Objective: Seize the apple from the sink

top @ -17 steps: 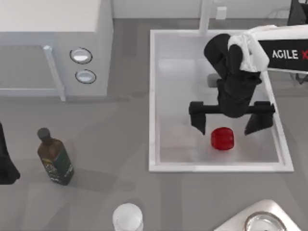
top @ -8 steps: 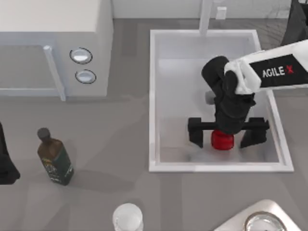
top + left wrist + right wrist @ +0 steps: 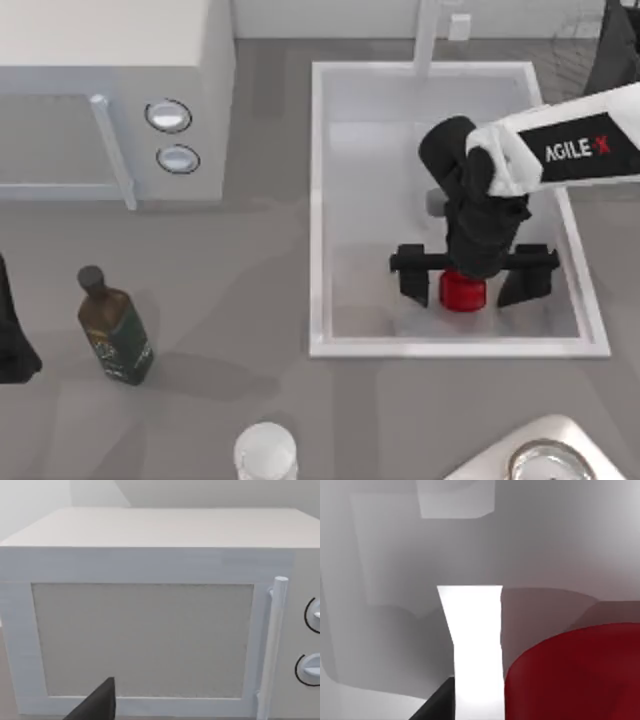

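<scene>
The sink [image 3: 318, 210] is set at the table's [image 3: 260, 260] right half, with the faucet [image 3: 427, 35] at its far rim. The apple [image 3: 463, 292] lies in the sink, near the front wall, right of centre. The right gripper [image 3: 472, 282] is placed directly over the apple, one finger on either side of it. The microwave [image 3: 110, 95] is found at the far left, the bottle [image 3: 113, 327] in front of it. A glass [image 3: 266, 452] stands at the front edge, right of the bottle. The left arm [image 3: 12, 335] is parked at the left edge.
</scene>
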